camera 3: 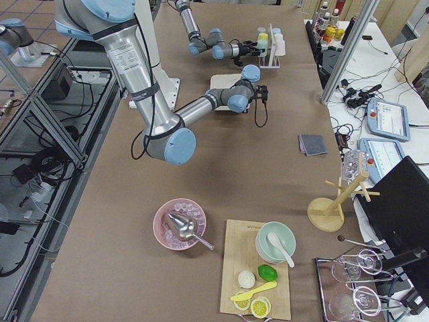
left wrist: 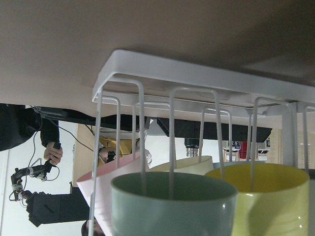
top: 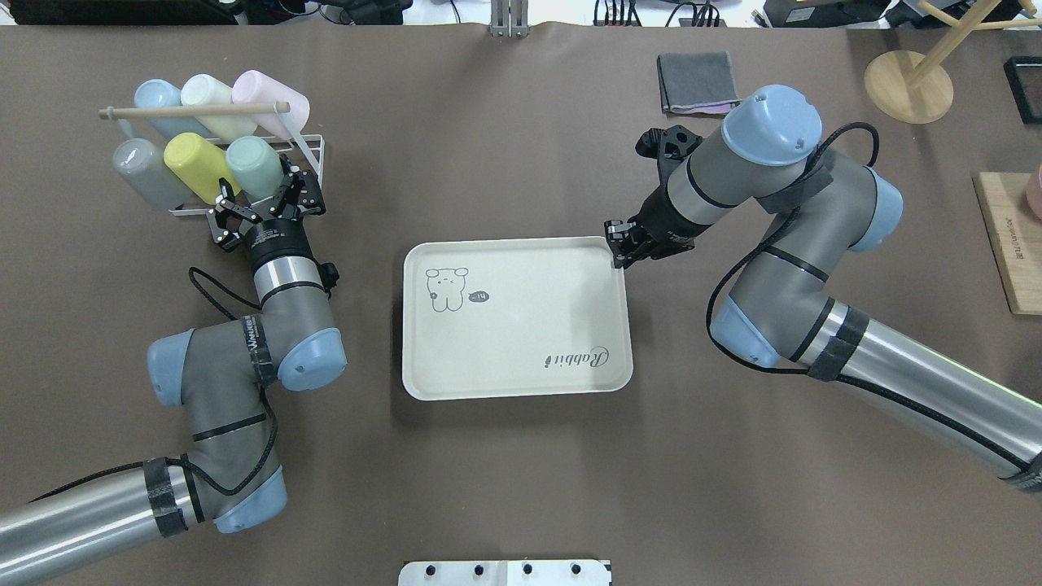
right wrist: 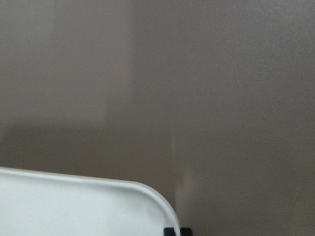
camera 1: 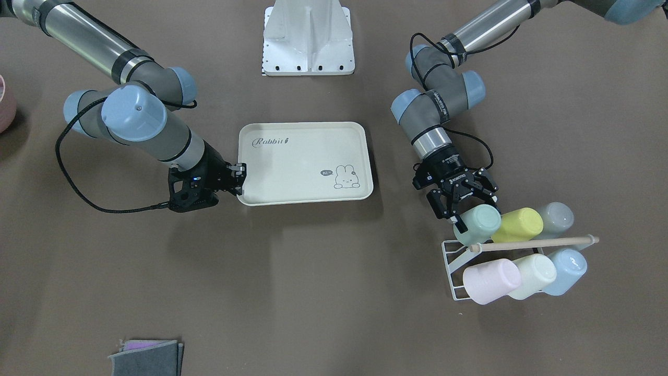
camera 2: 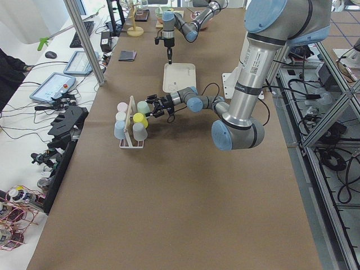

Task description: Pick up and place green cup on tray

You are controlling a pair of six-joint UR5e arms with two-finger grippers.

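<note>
The green cup (top: 252, 163) lay tipped in the white rack (top: 314, 151) on the worktop (top: 521, 122), well apart from the tray (top: 521, 325). The left claw (top: 259, 192) was open, close up at the cup. The right claw (top: 616, 248) was closed on the tray's rim at a corner.

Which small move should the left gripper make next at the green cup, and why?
Probably close the left gripper: it is open and seems to straddle the green cup near its mouth, while the cup sits on the rack.
</note>
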